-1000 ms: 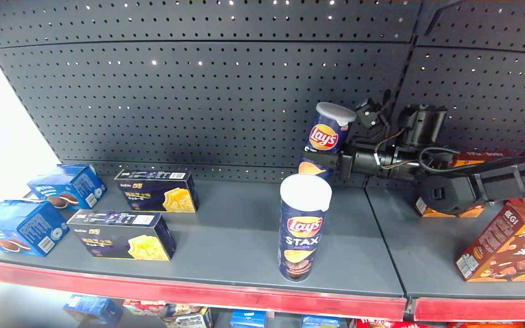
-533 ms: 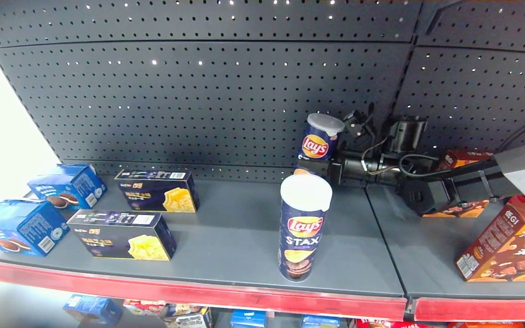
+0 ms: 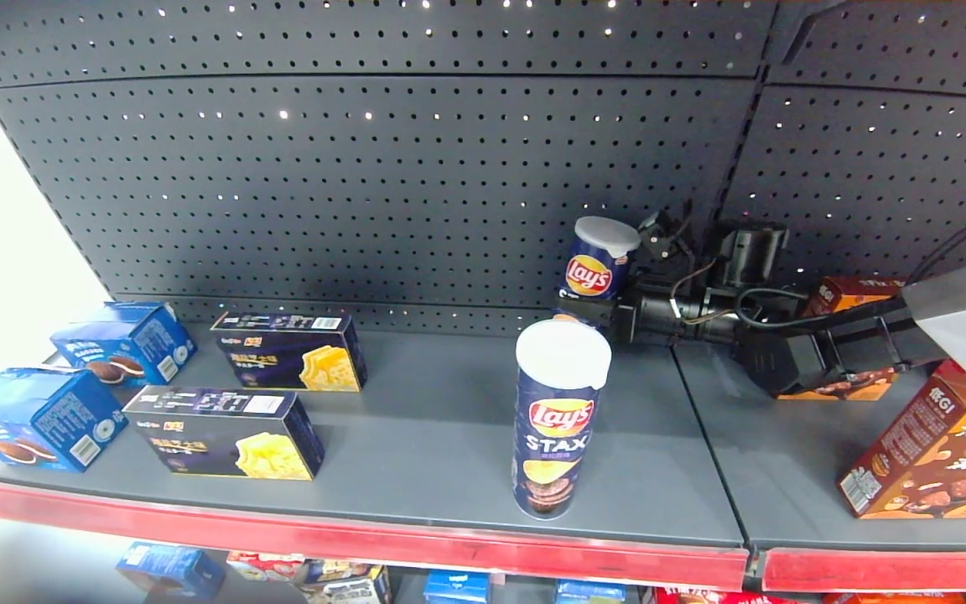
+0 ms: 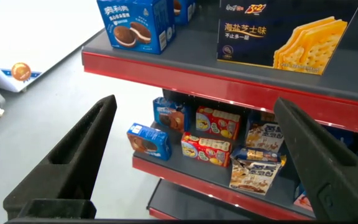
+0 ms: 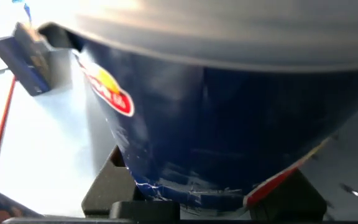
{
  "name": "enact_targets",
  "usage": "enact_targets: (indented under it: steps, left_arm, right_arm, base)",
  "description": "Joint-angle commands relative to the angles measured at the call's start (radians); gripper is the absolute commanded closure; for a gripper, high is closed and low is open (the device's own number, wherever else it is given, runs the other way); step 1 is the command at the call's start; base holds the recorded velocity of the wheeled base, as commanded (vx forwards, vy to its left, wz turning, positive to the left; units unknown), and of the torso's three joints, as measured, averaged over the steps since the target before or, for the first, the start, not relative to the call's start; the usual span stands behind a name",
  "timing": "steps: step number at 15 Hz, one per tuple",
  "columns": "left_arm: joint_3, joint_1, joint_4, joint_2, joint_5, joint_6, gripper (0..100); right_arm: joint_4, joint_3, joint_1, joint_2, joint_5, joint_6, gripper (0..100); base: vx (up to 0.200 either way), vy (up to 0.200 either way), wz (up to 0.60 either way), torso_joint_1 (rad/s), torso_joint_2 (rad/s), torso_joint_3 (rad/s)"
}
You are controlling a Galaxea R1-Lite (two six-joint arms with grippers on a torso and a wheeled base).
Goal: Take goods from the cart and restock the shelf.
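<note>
Landmark for this entry: the standing can (image 3: 558, 419), upright near the front edge of the shelf (image 3: 449, 436), white lid on.

Right jaws: closed on the held can (image 3: 596, 268), gripping its lower body from the right. In the right wrist view the dark blue wall of this can (image 5: 229, 124) sits between the two jaws. The held can is directly behind the standing can, close to the pegboard (image 3: 366, 193), and leans slightly. Its clear lid is on. Its base is hidden by the standing can, so I cannot tell whether it touches the shelf.

Left jaws: spread wide apart. Between them I see the lower shelf (image 4: 179, 176) carrying small packets (image 4: 211, 123).

Other stock, all boxes shut, so I cannot confirm their contents:
- Two dark cracker boxes (image 3: 227, 432) (image 3: 290, 351), well left of the standing can, one behind the other.
- Two blue cookie boxes (image 3: 38, 417) (image 3: 124, 342), farther left, by the shelf end.
- A brown snack box (image 3: 927, 449), well right of the standing can, tilted.
- An orange box (image 3: 848, 294), slightly left of it and farther back, partly behind the right arm.
</note>
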Motion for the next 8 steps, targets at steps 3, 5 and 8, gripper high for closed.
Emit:
enact_targets:
  steps: [3,5,8]
  left_arm:
    - [0.000,0.001,0.000,0.000,0.000,0.000,0]
    - [0.000,0.001,0.000,0.000,0.000,0.000,0]
    - [0.000,0.001,0.000,0.000,0.000,0.000,0]
  right_arm:
    - [-0.002,-0.005,-0.005,0.007,-0.001,-0.004,0]
    - [0.000,-0.005,-0.005,0.014,-0.003,-0.026,0]
    - [0.001,0.000,0.000,0.016,-0.049,-0.032,0]
  base:
    - [0.000,0.000,0.00,0.000,0.00,0.000]
    - [0.000,0.000,0.00,0.000,0.00,0.000]
    - [0.000,0.000,0.00,0.000,0.00,0.000]
